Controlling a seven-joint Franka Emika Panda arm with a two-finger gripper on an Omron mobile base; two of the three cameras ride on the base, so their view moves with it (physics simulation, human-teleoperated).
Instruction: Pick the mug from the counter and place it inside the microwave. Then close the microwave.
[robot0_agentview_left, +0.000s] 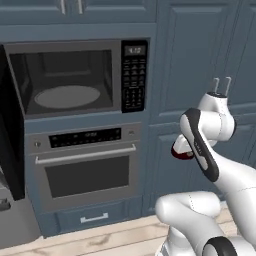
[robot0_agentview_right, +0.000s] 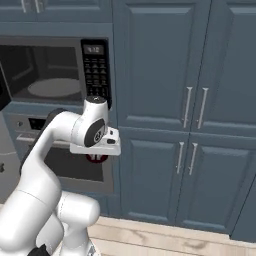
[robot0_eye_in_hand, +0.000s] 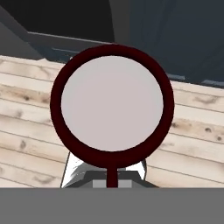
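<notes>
The mug (robot0_eye_in_hand: 112, 98) hangs upright in the air, dark red outside and white inside, with the wooden floor under it. My gripper (robot0_eye_in_hand: 112, 180) is shut on the mug at its handle side. From the base, the mug (robot0_agentview_left: 181, 151) peeks out under my bent arm, right of the oven and lower than the microwave (robot0_agentview_left: 75, 80). The microwave stands open, with its cavity and glass turntable (robot0_agentview_left: 67, 96) showing. Its dark door (robot0_agentview_left: 10, 130) swings out at the far left. In the right base view, the mug (robot0_agentview_right: 96, 158) hangs below my hand (robot0_agentview_right: 97, 145), under the keypad (robot0_agentview_right: 96, 70). The counter is out of view.
A built-in oven (robot0_agentview_left: 85, 165) with a horizontal handle sits under the microwave, with a drawer (robot0_agentview_left: 94, 216) below it. Tall blue-grey cabinet doors (robot0_agentview_right: 190, 125) fill the wall to the right. Light wooden floor (robot0_agentview_right: 165, 237) runs along the bottom.
</notes>
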